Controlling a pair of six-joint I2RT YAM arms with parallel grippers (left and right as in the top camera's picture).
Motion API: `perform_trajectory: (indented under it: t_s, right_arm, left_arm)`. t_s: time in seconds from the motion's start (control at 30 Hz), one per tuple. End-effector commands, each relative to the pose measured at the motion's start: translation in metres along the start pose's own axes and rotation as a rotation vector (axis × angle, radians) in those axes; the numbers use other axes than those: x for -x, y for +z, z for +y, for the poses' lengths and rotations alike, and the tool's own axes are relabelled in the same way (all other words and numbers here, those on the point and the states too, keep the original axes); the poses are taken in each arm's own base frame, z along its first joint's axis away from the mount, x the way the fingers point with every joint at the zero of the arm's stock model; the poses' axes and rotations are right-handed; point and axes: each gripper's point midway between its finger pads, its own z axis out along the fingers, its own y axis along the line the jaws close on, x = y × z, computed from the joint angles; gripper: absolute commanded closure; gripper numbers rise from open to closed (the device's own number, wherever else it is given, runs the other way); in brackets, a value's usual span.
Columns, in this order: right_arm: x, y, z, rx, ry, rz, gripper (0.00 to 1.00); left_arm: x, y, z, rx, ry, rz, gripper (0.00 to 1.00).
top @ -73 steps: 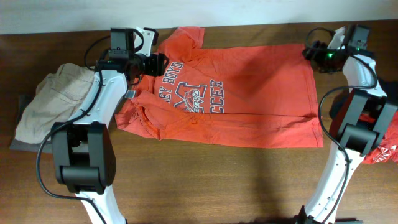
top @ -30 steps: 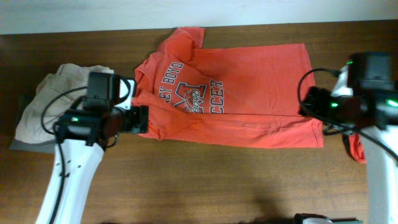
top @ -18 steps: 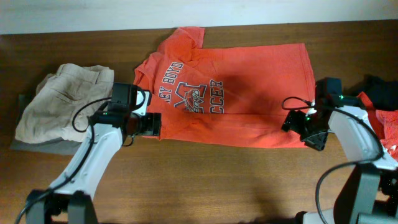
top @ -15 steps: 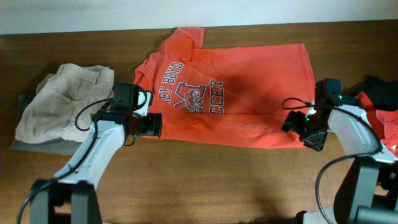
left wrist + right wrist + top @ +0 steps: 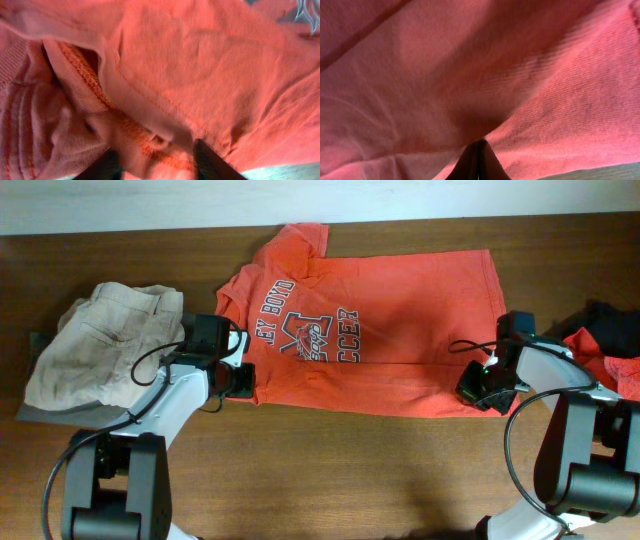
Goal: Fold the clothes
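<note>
While the orange-red T-shirt (image 5: 400, 310) lies, its near side folded over, across the middle of the dark wooden worktop (image 5: 330, 470), printed side up with its collar toward your left arm, both arms reach in at its near edge. Your left end effector (image 5: 243, 381) sits at the shirt's near collar-end corner. Its fingers (image 5: 209, 162) stand apart with a bunched, stitched ridge of cloth between them, and you cannot tell whether they are pinching it. Your right end effector (image 5: 478, 391) is at the shirt's near hem-end corner, clenched, its tips meeting against the fabric; whether cloth is caught is unclear. Beyond the shirt's collar end, a crumpled beige garment (image 5: 95, 345) rests on a grey cloth (image 5: 40, 412). Past the hem end lie a black garment (image 5: 612, 320) and a red shirt (image 5: 615, 370), partly behind your right arm.
</note>
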Motion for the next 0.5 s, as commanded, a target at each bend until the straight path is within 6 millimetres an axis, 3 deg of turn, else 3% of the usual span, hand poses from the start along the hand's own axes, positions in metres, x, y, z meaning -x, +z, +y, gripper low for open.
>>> perform_trajectory:
  t_s: [0.0, 0.13, 0.33, 0.47]
  right_arm:
    - [-0.009, 0.02, -0.017, -0.077, 0.038, 0.057, 0.96]
    - [-0.022, 0.014, -0.046, -0.237, 0.101, 0.086, 0.96]
    - [-0.042, 0.002, -0.055, -0.285, 0.12, 0.15, 0.96]
    - [-0.045, -0.013, -0.067, -0.352, 0.13, 0.124, 0.96]
  left_arm:
    - [-0.015, 0.002, -0.002, -0.015, -0.007, 0.06, 0.66]
    - [-0.047, -0.001, -0.001, -0.003, -0.094, 0.188, 0.74]
    - [-0.066, -0.003, 0.0, 0.014, -0.163, 0.257, 0.78]
    - [-0.076, -0.007, 0.0, 0.018, -0.167, 0.3, 0.81]
